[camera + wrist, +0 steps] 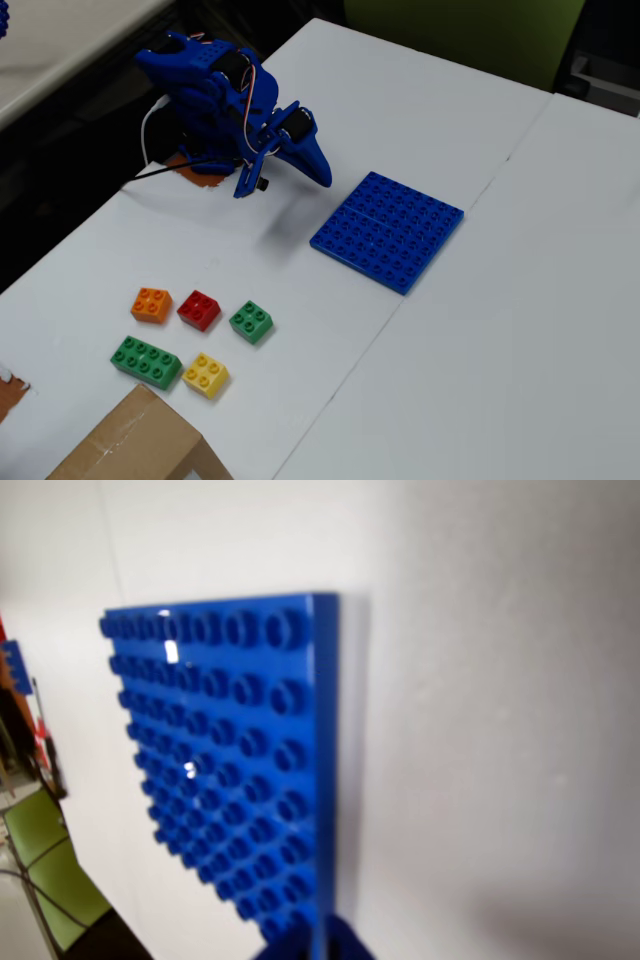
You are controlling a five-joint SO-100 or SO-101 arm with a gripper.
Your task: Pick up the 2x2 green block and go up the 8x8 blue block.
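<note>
While the gripper (pixel 322 172) hung folded near the table's (pixel 500 330) far-left edge in the fixed view, its fingers looked pressed together, holding nothing. The 2x2 green block (pixel 251 321) sat near the front-left corner, beside a red brick (pixel 199 309). The 8x8 blue block (pixel 388 230) lay mid-table, well apart.

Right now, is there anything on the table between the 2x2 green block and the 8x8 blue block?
No. In the fixed view only bare white table lies between the 2x2 green block and the 8x8 blue block.
</note>
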